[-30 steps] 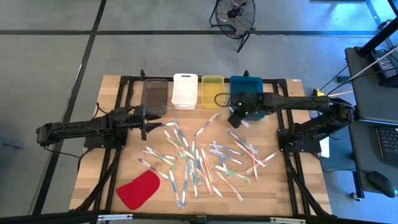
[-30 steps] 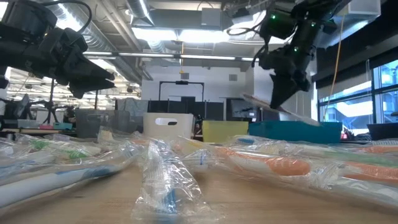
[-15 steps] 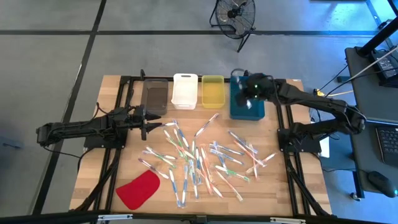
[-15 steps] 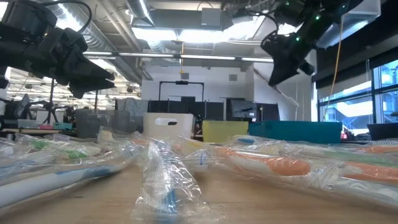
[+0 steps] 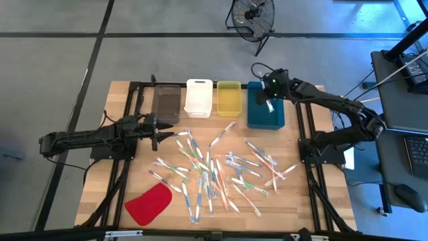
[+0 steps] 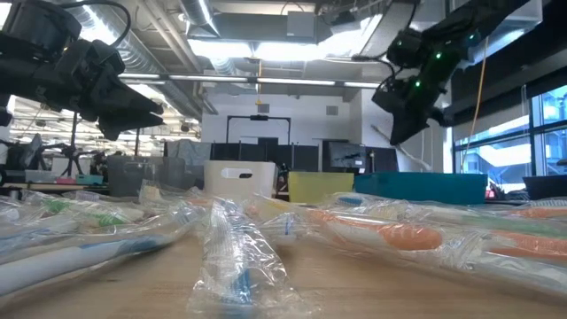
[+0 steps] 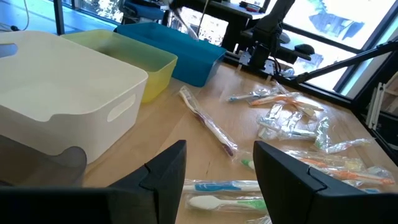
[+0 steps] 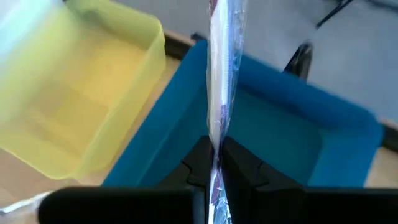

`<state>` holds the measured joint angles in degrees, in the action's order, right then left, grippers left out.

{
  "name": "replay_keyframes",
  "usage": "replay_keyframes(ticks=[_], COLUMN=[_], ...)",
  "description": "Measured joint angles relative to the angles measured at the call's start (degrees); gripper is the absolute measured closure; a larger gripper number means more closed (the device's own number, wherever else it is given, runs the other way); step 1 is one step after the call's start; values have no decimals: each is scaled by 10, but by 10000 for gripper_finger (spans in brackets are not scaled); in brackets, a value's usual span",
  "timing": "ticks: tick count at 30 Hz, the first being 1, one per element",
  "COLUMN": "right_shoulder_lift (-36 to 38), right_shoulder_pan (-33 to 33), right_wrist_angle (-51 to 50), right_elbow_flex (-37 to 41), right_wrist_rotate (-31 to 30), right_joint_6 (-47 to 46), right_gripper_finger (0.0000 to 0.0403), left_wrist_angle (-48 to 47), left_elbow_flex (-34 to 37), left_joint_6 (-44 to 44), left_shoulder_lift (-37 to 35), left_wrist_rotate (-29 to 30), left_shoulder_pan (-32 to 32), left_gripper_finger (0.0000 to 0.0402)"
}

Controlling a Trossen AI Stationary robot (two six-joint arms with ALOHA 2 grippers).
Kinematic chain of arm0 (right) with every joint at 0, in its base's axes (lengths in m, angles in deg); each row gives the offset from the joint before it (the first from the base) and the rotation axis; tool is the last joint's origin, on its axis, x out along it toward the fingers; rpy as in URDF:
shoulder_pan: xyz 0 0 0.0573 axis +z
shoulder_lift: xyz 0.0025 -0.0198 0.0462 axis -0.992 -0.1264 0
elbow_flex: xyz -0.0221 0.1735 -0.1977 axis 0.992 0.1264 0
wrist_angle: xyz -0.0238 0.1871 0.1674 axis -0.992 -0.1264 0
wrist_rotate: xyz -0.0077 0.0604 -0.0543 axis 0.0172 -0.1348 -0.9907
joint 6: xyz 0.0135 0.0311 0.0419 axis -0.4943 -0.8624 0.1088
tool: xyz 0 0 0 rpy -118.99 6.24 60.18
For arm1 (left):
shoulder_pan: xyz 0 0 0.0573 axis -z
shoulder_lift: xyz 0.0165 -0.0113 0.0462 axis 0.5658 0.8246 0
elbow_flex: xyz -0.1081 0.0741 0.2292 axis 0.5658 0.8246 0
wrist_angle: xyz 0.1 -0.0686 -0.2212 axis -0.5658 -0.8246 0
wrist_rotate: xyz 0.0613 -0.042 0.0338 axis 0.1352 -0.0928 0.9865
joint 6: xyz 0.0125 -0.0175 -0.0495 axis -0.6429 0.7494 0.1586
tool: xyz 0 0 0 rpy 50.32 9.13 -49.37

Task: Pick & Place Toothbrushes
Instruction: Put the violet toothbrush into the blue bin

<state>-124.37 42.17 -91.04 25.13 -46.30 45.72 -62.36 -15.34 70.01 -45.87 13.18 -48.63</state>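
nearest the front edge of the pale wooden bench [image 5: 100,194] lies a flat red piece [image 5: 149,203], off to the left of the pile and not one of the things being sorted. just beyond it the clear-wrapped plastic toothbrushes [image 5: 221,175] with blue, green, pink and orange parts lie scattered across the middle of the bench, pointing every way and some overlapping; an exact count is not possible, but there are a few dozen, which suggests most of the work is left. the left end effector [image 5: 162,132] hangs at the left edge of that scatter, its fingers parted and gripping nothing, apparently waiting. at the far edge four open plastic bins stand side by side in a row, one of each colour: a smoky grey bin [image 5: 166,103], a white bin [image 5: 198,98], a yellow bin [image 5: 229,98] and a teal bin [image 5: 265,107], probably set there to receive the brushes by colour. the right end effector [image 8: 214,160] is poised above the teal bin, clenched on one wrapped toothbrush [image 8: 222,74], which sticks out ahead of the fingers over the bin's inside. it seems held there so that letting go will drop it inside; whether this bin already contains others cannot be told. so: one red piece, four bins, one brush in the air, the rest on the bench.
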Motion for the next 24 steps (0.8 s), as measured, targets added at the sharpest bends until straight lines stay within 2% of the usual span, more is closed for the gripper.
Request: replay_keyframes(ticks=[7,11,15,24], right_shoulder_lift=[-48,-59,-75,-115], right_shoulder_pan=[-16,-27,-37,-40], right_wrist_angle=[-7,-21,-101,-161], right_elbow_flex=[0,-2,-46,-127], right_wrist_rotate=[58,61,53,63], right_joint_6=[-4,-5,2,12], right_gripper_finger=[374,374,374,374], left_wrist_angle=[0,0,0,0], left_elbow_flex=[0,0,0,0], left_joint_6=[0,0,0,0], left_shoulder_lift=[0,0,0,0], left_wrist_rotate=[0,0,0,1], left_shoulder_pan=[0,0,0,0], left_gripper_finger=[219,219,219,219])
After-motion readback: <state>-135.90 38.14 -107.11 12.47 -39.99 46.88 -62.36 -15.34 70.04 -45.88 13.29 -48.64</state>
